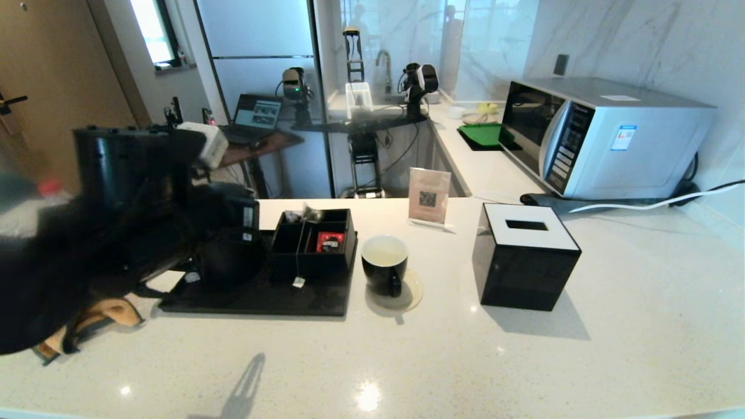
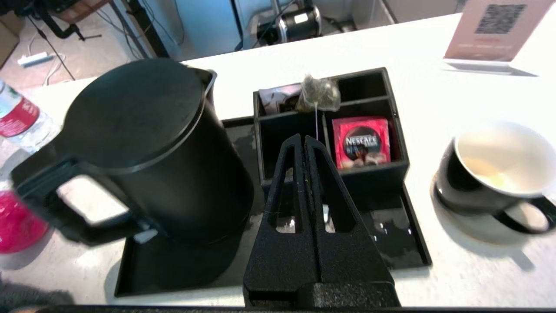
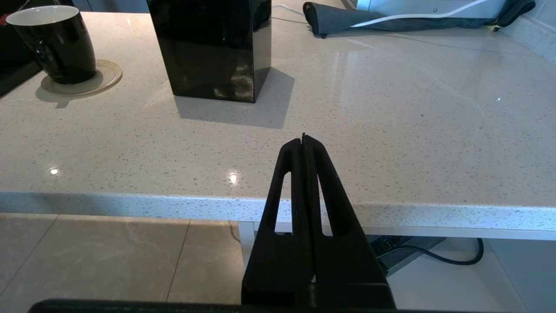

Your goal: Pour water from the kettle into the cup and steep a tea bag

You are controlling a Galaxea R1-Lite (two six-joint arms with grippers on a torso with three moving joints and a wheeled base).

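The tall matte black electric kettle (image 2: 143, 148) with its flat lid and big loop handle stands on the left end of a flat black tray (image 2: 391, 243) on the pale speckled stone surface (image 1: 524, 361). On the right part of that tray sits a black compartment box (image 2: 393, 167); the translucent pyramid tea bag (image 2: 318, 93) of dark leaves lies across the divider at the box's far side, its thin white string running toward the near edge, where the small square tag (image 1: 298, 283) rests on the tray. A red wrapped packet (image 2: 362, 141) lies in the box's right near compartment. Just right of the tray, the small black cup (image 1: 385, 263) with a white interior stands on a pale round coaster (image 1: 412, 295), its handle toward the near side. Further right is a glossy black tissue box (image 1: 524, 262) with a white top, and a silver microwave (image 1: 605, 137) stands at the far right. The left gripper (image 2: 304, 138) hovers above the tray, between kettle and cup, its jaws pressed together on nothing. The right gripper (image 3: 303, 138) hangs off the near edge of the surface, well apart from the cup, its jaws likewise pressed together and empty.
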